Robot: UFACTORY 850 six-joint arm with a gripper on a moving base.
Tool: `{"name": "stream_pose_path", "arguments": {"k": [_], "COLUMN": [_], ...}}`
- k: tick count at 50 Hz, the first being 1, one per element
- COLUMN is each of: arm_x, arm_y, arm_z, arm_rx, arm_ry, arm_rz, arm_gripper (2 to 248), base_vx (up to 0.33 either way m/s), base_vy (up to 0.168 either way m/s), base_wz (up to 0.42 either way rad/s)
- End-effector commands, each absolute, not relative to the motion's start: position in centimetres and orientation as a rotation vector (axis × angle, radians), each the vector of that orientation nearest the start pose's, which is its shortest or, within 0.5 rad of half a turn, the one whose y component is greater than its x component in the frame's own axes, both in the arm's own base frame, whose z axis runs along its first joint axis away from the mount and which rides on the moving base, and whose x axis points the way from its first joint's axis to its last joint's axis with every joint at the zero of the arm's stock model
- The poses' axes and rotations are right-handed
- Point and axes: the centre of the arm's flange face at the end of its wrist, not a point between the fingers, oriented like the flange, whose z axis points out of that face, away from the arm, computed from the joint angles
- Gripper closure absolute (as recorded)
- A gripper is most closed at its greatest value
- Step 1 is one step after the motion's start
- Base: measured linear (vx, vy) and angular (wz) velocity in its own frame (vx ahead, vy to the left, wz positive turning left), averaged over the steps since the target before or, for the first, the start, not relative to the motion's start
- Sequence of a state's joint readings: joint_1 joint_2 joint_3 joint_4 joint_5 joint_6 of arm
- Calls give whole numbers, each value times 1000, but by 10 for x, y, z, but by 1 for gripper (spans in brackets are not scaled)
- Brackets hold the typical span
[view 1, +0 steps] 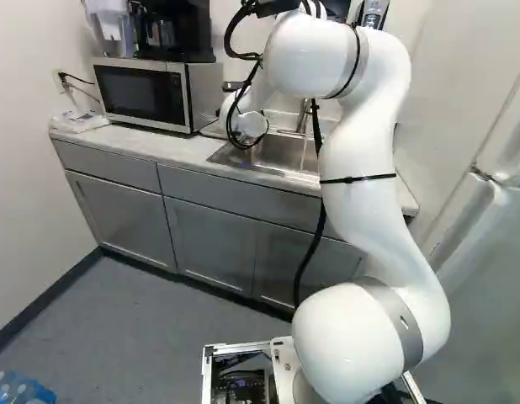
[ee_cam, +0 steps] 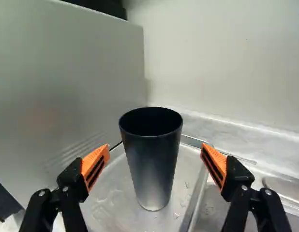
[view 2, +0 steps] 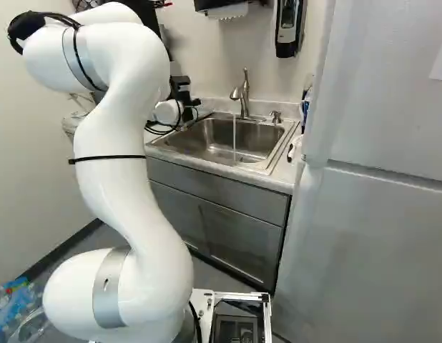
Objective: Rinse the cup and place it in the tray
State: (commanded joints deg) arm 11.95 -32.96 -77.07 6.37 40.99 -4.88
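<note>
tapering downward, the smooth black cup point(ee_cam: 152, 166) stands on a wet tray point(ee_cam: 108, 205).

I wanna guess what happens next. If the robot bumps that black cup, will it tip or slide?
The cup could tip if bumped up high, since it's tall and narrower at the bottom. It might slide too, because water drops lie near it on the tray. Its smooth, even sides look stiff, so probably no squashing.

I see my arm point(view 1: 361, 194) rising right of the middle — its far end over the counter point(view 1: 138, 145), between the microwave point(view 1: 142, 93) and faucet point(view 1: 304, 115) — with a coffee maker point(view 1: 188, 40) atop the microwave and grey cabinets point(view 1: 209, 240) below.
</note>
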Motion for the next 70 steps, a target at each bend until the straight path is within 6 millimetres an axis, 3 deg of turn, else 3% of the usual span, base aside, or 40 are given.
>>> {"name": "stream_pose_path", "arguments": {"k": [70], "arm_x": [689], "arm_y": [140], "arm_z": [560], "arm_rx": [-2133], "arm_ry": [-146], "arm_rz": [-2164], "arm_gripper": [3], "base_vx": [0], "base_vy": [0], "base_wz": [0]}}
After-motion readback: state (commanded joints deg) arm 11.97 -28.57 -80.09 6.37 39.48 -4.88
